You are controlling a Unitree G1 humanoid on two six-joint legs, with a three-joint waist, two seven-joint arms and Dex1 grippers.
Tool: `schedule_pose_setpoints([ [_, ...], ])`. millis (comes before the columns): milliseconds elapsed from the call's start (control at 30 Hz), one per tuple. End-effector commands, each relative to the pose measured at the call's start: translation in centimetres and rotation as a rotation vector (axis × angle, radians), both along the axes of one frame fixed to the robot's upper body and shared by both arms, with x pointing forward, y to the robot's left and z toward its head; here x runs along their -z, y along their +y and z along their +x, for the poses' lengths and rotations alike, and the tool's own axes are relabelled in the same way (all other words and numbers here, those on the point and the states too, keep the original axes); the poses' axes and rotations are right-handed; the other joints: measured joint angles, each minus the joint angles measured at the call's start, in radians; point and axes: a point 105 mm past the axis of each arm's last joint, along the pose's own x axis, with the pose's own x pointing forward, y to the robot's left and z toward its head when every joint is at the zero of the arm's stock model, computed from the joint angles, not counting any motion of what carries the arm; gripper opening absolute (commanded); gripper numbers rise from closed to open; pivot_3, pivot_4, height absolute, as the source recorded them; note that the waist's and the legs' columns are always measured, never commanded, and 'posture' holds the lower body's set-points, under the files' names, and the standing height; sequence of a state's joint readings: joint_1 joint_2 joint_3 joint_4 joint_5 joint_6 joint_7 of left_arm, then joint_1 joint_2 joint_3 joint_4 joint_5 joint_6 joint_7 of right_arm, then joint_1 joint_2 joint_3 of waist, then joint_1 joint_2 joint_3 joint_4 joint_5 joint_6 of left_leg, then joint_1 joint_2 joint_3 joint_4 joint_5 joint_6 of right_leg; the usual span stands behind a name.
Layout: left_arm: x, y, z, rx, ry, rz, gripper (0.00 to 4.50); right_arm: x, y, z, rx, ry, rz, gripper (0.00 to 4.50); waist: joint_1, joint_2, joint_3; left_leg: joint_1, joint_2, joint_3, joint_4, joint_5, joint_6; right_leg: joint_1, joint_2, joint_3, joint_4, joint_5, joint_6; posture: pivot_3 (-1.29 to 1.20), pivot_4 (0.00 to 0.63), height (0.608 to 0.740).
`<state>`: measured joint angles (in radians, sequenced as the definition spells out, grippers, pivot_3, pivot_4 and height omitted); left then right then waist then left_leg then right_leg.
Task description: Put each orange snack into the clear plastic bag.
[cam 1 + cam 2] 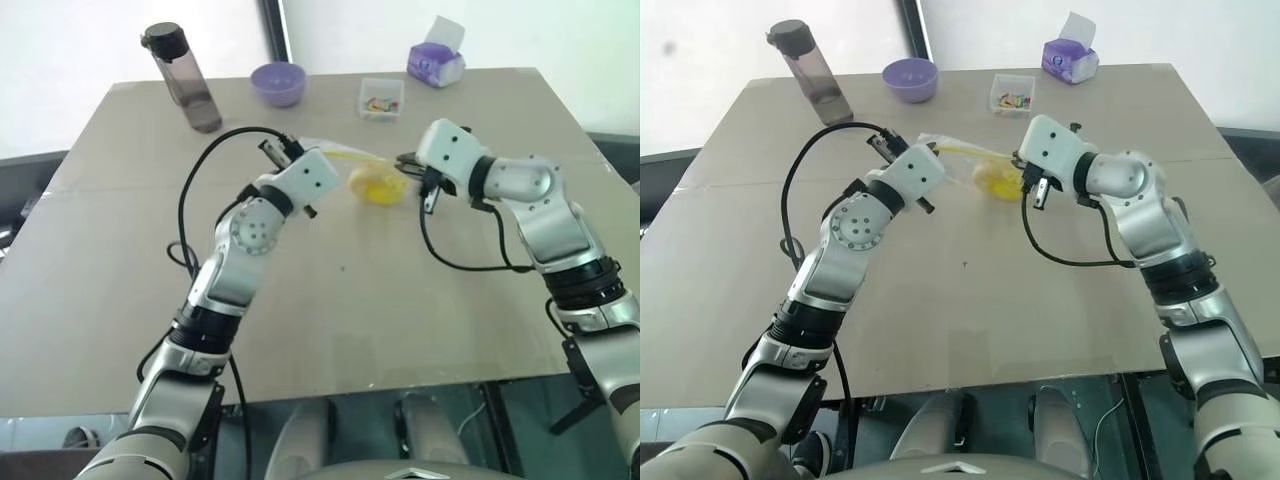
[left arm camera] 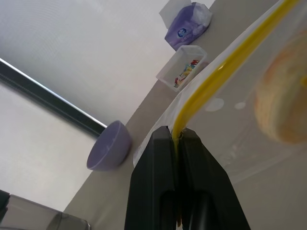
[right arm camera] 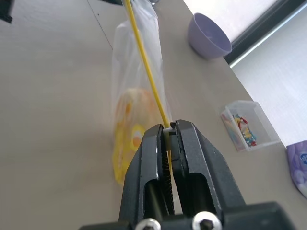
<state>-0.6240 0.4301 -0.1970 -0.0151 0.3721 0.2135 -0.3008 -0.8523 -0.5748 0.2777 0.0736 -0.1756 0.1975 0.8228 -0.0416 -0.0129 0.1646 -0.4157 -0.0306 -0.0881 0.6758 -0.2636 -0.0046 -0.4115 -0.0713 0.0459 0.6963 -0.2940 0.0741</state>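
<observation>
Clear plastic bag (image 1: 975,165): held above the middle of the desk (image 1: 1040,310), toward its far edge, the left gripper (image 2: 176,140) clamped on one end of its yellow strip (image 3: 144,57), the right gripper pinching the strip at its slider and moving along it, apparently to zip the bag shut. Contents: one orange snack (image 1: 377,186), already inside and resting low. Along the far edge: small clear box (image 1: 381,99) of colourful bits, purple bowl (image 1: 278,84), dark bottle (image 1: 183,78), purple tissue pack (image 1: 437,62).
</observation>
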Motion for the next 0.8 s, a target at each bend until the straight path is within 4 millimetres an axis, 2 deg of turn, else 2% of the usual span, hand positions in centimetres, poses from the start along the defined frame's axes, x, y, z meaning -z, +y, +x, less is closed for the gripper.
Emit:
schedule_pose_setpoints([
  [33,-1.5,2.7,0.4,-0.105,-0.049,-0.019,0.00,-0.1,-2.6,0.6,0.100,0.002,-0.031,0.05,0.000,0.000,0.000,0.000,0.000,0.000,0.000,0.000,0.000,0.000,0.000,0.000,0.000,0.000,0.000,0.00,0.150,0.740],
  [633,-1.1,2.4,0.5,-0.093,-0.040,-0.027,0.00,0.4,-4.9,1.1,0.185,0.020,-0.099,0.05,0.000,0.000,0.000,0.000,0.000,0.000,0.000,0.000,0.000,0.000,0.000,0.000,0.000,0.000,0.000,0.00,0.150,0.740],
  [733,-1.0,2.3,0.7,-0.090,-0.034,-0.043,0.00,-0.3,-4.6,1.4,0.181,-0.017,-0.063,0.05,0.000,0.000,0.000,0.000,0.000,0.000,0.000,0.000,0.000,0.000,0.000,0.000,0.000,0.000,0.000,0.00,0.150,0.740],
  [800,-2.6,1.4,1.6,-0.059,-0.070,-0.104,0.00,-3.6,-4.0,2.5,0.203,-0.167,0.011,0.05,0.000,0.000,0.000,0.000,0.000,0.000,0.000,0.000,0.000,0.000,0.000,0.000,0.000,0.000,0.000,0.00,0.150,0.740],
])
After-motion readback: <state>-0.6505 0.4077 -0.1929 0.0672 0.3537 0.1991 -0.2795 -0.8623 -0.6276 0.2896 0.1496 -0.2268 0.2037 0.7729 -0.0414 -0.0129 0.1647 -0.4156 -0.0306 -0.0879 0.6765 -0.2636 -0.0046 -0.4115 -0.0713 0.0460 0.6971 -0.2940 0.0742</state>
